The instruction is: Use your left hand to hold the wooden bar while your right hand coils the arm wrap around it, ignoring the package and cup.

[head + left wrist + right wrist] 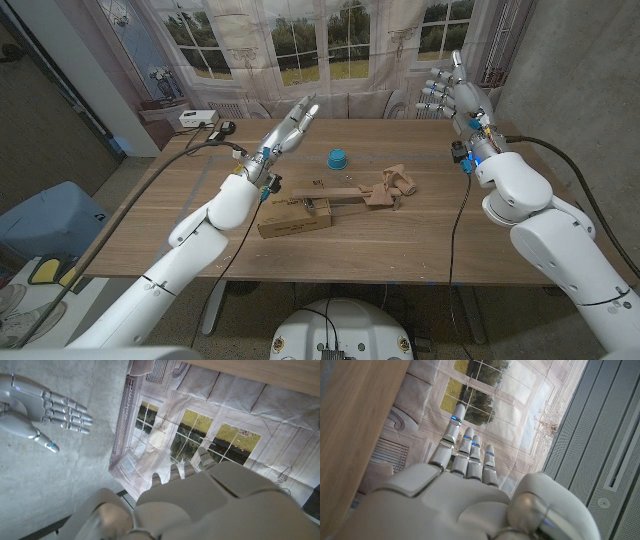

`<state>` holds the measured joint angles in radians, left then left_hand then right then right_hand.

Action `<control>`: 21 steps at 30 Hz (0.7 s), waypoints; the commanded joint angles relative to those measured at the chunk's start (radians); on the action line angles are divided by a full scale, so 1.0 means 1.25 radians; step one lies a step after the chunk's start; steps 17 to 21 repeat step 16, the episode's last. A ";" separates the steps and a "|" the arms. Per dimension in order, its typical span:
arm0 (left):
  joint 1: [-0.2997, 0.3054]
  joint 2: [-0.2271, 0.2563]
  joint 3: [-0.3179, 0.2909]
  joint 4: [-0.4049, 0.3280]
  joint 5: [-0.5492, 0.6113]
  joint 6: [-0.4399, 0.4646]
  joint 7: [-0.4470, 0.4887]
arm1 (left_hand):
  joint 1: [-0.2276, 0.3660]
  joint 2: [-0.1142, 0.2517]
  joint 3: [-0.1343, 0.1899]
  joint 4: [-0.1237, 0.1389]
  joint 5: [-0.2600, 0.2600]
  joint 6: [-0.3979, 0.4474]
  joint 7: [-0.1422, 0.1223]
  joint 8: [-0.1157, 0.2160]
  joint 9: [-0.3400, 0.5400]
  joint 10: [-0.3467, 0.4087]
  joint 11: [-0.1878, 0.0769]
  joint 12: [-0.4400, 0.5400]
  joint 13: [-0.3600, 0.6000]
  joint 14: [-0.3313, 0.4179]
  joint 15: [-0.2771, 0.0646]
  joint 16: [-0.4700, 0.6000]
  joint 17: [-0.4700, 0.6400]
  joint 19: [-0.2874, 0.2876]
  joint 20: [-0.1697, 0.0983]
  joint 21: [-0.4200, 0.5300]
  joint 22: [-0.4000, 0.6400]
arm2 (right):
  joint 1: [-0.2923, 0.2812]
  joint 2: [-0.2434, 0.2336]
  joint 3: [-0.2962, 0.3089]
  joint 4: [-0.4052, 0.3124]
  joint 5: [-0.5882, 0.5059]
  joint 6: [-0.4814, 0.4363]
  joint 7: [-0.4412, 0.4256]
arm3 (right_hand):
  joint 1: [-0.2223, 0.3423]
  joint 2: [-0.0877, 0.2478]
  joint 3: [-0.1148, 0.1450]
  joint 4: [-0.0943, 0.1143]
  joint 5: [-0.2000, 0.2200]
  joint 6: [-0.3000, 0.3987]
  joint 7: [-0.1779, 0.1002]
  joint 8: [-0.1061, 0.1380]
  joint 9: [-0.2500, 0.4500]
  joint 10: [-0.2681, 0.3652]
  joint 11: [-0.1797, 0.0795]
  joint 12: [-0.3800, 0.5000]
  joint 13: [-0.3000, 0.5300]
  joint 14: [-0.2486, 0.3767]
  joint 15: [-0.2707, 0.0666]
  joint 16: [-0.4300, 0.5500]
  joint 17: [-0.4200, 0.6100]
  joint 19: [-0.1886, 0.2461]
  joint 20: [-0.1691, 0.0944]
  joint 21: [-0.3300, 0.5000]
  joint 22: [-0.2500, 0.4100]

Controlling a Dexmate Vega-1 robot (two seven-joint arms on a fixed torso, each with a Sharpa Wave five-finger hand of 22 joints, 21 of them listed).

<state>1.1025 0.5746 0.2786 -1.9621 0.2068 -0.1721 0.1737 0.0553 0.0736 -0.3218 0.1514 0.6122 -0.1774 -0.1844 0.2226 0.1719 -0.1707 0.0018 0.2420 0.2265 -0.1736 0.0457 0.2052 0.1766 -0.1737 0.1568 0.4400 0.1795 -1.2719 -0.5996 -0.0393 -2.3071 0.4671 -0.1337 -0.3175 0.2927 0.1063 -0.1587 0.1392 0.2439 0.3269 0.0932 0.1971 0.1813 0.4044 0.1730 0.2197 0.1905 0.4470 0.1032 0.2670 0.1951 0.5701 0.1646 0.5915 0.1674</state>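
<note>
1. centrally on the wooden tabletop (400,240) lies the wooden bar (345,194), a thin stick lying flat, running from the package toward the arm wrap.
2. the arm wrap (392,187) is a tan, crumpled strip of cloth bunched at the bar's right end, touching it; whether any of it is wound around the bar cannot be told.
3. the package (294,217) is a flat brown cardboard box lying at the bar's left end, nearer the robot; it looks closed, and what it holds cannot be seen.
4. the cup (337,157) is small and blue, standing by itself farther back on the tabletop, apart from the bar; its inside cannot be made out.
5. the left hand (288,133) is raised above the tabletop to the left of the cup, fingers straight and close together, holding nothing; the left wrist view shows its back (200,505) with the fingers reaching out empty.
6. the right hand (457,95) is raised over the far right of the tabletop, fingers spread and pointing left, holding nothing; it also shows from the left wrist camera (40,410) and in its own wrist view (465,495).
7. both hands are well apart from the bar and the wrap.
8. behind the tabletop hangs a printed backdrop (330,40) of windows and trees.
</note>
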 commanded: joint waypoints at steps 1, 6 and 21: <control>-0.053 0.036 0.026 0.123 -0.214 -0.190 0.015 | 0.013 0.004 0.000 -0.005 -0.003 -0.014 -0.005 -0.001 0.002 -0.051 -0.005 0.003 -0.005 -0.060 -0.011 -0.002 0.000 -0.070 -0.008 -0.004 0.000 | -0.009 -0.015 -0.031 0.046 0.067 0.044 0.000 | -0.008 0.000 -0.007 0.002 0.004 0.008 0.006 0.008 0.002 0.008 0.001 0.001 0.001 0.011 0.007 0.003 -0.001 0.015 0.004 -0.004 0.000; -0.072 0.049 0.039 0.160 -0.315 -0.231 -0.063 | 0.022 0.007 0.002 -0.008 -0.006 -0.010 -0.005 -0.005 0.002 -0.049 -0.006 0.000 -0.011 -0.054 -0.014 -0.004 -0.001 -0.058 -0.013 -0.004 0.000 | -0.009 -0.021 -0.051 0.053 0.069 0.056 -0.014 | -0.014 -0.001 -0.011 0.003 0.005 0.012 0.004 0.007 0.002 0.017 -0.001 0.001 0.001 0.024 0.010 0.005 -0.001 0.039 0.009 -0.003 0.000; -0.076 0.070 0.044 0.175 -0.393 -0.221 -0.110 | 0.033 0.012 0.005 -0.011 -0.011 -0.013 -0.002 -0.012 0.002 -0.051 -0.005 -0.005 -0.016 -0.056 -0.013 -0.009 -0.002 -0.052 -0.016 -0.008 -0.001 | 0.023 0.009 -0.117 0.111 0.023 0.145 -0.031 | -0.030 0.014 -0.015 0.007 0.012 0.028 0.006 0.005 0.003 0.015 -0.003 -0.011 0.002 -0.012 0.002 -0.020 0.001 -0.063 0.021 -0.073 0.003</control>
